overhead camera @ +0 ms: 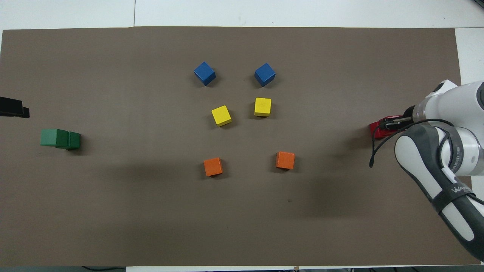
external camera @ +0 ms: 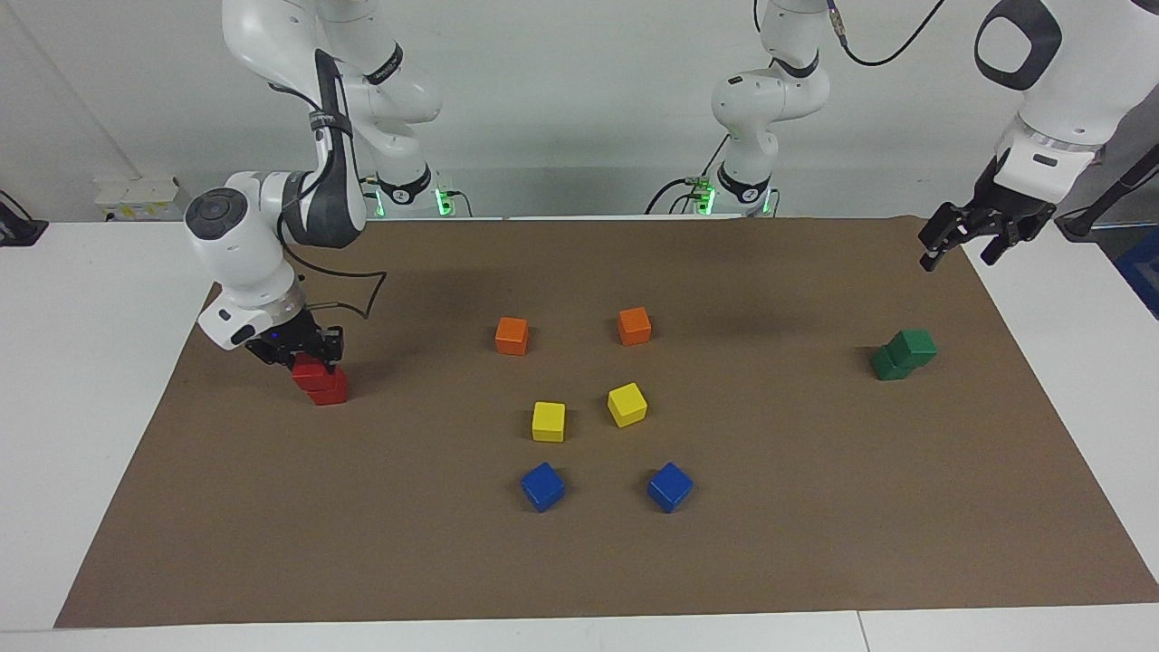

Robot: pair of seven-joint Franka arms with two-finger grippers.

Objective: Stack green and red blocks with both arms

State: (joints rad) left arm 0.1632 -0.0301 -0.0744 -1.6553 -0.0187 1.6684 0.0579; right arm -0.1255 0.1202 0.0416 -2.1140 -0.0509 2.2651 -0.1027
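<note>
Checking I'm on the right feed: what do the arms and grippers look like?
Both arms are glossy white, rounded and jointed, with dark grey round joint caps and loose black cables. The right arm has a grey forearm panel with lettering. The right gripper and left gripper are small and black.
</note>
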